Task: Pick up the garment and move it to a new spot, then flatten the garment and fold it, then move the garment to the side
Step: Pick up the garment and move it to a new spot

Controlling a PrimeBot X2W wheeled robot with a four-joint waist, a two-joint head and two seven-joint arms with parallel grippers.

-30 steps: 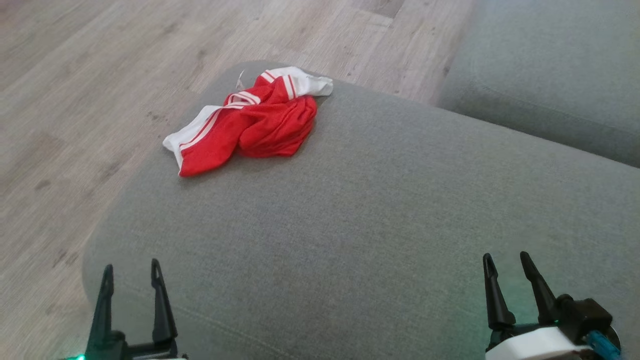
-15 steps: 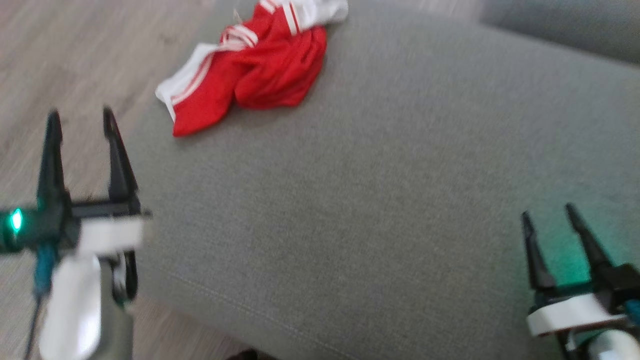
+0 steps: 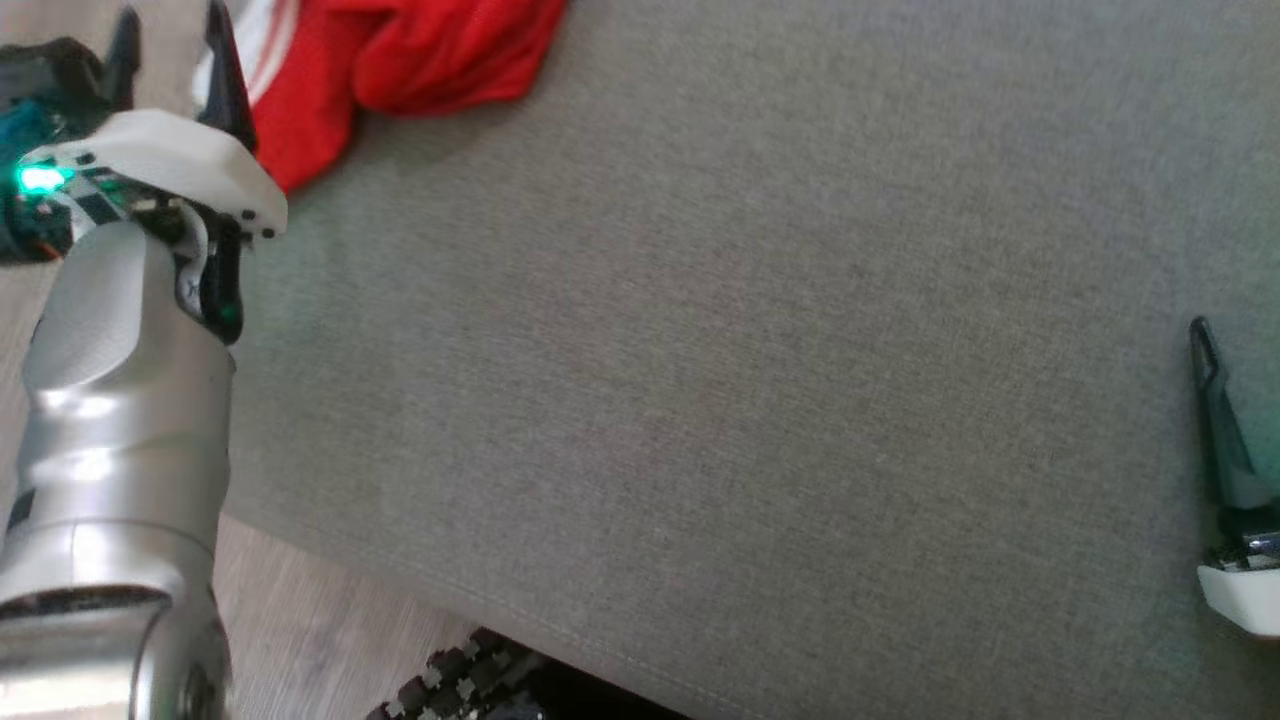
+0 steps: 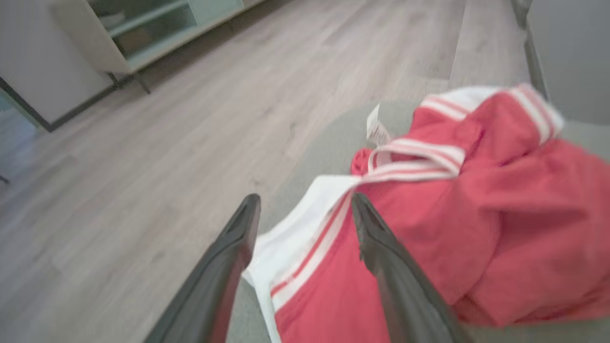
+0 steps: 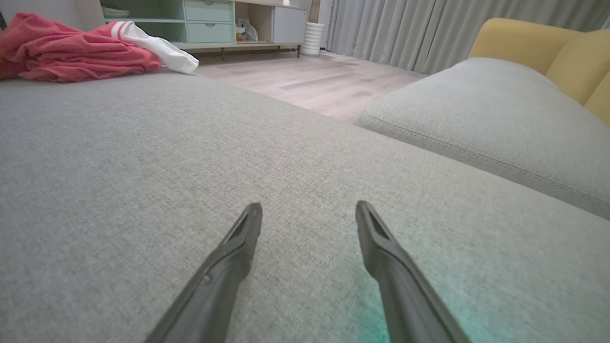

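Observation:
The garment (image 3: 430,50), red with white striped trim, lies crumpled at the far left corner of the grey couch cushion (image 3: 700,350). My left gripper (image 3: 170,30) is open right at the garment's near left edge. In the left wrist view its fingers (image 4: 381,252) straddle the white striped hem of the garment (image 4: 476,214); I cannot tell whether they touch it. My right gripper (image 5: 309,209) is open and empty, low over bare cushion far from the garment (image 5: 71,47). One of its fingers (image 3: 1215,410) shows at the right edge of the head view.
Wooden floor (image 4: 143,143) drops away just left of the garment, past the cushion's edge. A second grey cushion (image 5: 500,109) lies to the right across a gap, with a yellow cushion (image 5: 548,43) behind it. A low cabinet (image 5: 205,24) stands across the room.
The head camera has tipped down and closer to the cushion. My left arm has reached forward from the near edge up to the garment's hem. Both grippers have stayed open.

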